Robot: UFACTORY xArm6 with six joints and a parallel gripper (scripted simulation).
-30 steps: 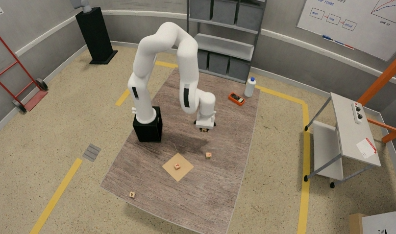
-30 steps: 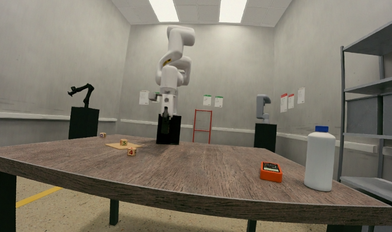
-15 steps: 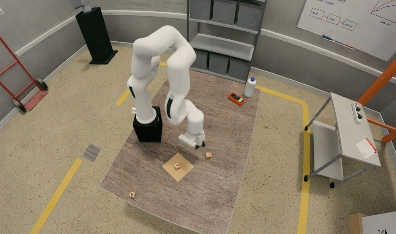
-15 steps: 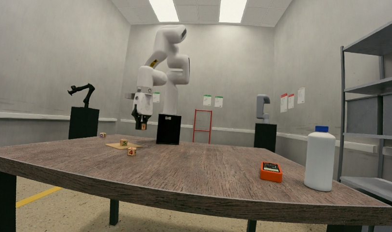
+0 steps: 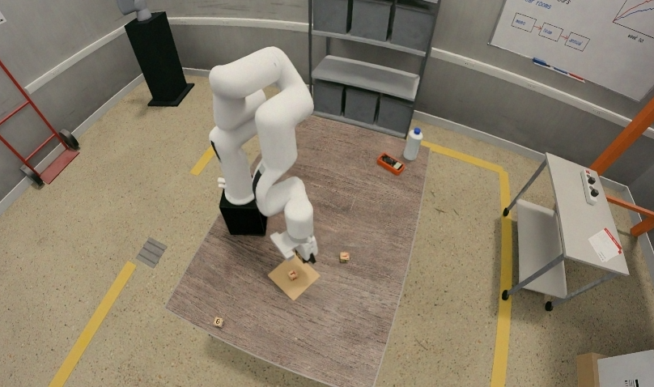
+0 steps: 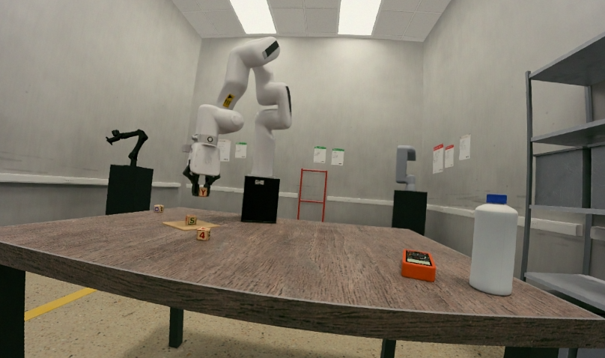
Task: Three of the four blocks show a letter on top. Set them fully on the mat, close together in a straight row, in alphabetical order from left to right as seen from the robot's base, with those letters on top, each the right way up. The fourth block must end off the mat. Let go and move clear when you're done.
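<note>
My gripper (image 5: 305,257) (image 6: 202,188) is shut on a wooden block (image 6: 202,191) whose side shows a Y, and holds it in the air above the far right edge of the tan mat (image 5: 295,280) (image 6: 190,225). In the top view the held block is mostly hidden under the fingers. One block (image 5: 292,274) (image 6: 190,219) sits on the middle of the mat, with a red letter on top and an S on its side. A block (image 5: 344,257) (image 6: 203,234) with a 4 on its side lies on the table right of the mat. A block (image 5: 218,321) (image 6: 158,207) with a 6 on top lies near the table's front left edge.
An orange device (image 5: 390,163) (image 6: 418,264) and a white bottle (image 5: 413,143) (image 6: 493,245) stand at the far end of the table. My black base (image 5: 242,217) stands at the table's left edge. A grey shelf unit (image 5: 371,62) is behind the table.
</note>
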